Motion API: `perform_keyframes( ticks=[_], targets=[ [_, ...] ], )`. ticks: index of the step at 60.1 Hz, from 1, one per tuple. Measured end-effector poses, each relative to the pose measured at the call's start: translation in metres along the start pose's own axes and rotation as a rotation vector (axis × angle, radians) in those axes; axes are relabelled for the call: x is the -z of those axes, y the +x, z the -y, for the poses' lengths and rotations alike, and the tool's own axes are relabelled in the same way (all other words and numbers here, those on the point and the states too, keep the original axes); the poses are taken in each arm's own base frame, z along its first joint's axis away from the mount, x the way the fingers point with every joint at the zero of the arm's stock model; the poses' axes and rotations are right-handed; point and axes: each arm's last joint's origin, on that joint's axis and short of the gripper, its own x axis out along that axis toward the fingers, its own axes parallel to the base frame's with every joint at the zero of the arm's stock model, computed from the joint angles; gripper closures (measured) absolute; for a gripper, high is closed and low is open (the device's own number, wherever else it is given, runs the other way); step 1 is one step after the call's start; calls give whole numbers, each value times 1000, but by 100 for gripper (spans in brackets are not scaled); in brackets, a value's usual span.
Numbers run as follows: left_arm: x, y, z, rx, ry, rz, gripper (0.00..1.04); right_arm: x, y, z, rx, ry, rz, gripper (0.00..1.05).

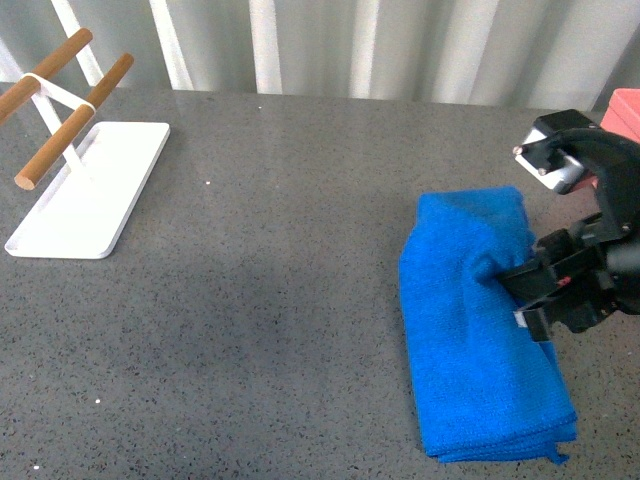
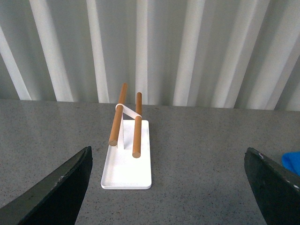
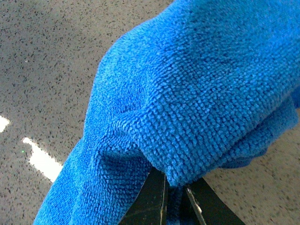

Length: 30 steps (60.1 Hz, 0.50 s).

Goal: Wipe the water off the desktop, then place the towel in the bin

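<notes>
1. Two end effectors are seen. The left end effector (image 2: pixel 167 154) is held wide apart and empty, facing the white tray (image 2: pixel 126 173) and its wooden rods (image 2: pixel 137 124). The right end effector (image 1: pixel 512 275) is clamped on a raised fold of the towel (image 1: pixel 470 350).
2. Most of the towel is spread on the surface (image 1: pixel 280 250), on the robot's right. The bin (image 1: pixel 625 110) is near it, though only a corner is shown.
3. No water can be made out with certainty, so how much wiping is left cannot be judged.
4. Only a thin fold is pinched. If the towel is dragged, it could bunch or roll instead of wiping flat, and the fold could be pulled out of the grip.
5. If the towel is lifted, the loose layers could unfold and hang low. They could then catch on the bin's rim or be left draped over it.
</notes>
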Motion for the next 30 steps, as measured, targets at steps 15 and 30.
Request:
perform_keyframes(
  ticks=[15,30],
  targets=[
    [0,0,0,0,0,0,7,6,-34,25,70,23,40,102],
    [0,0,0,0,0,0,7,1,-45,52,142,33,57,102]
  ],
)
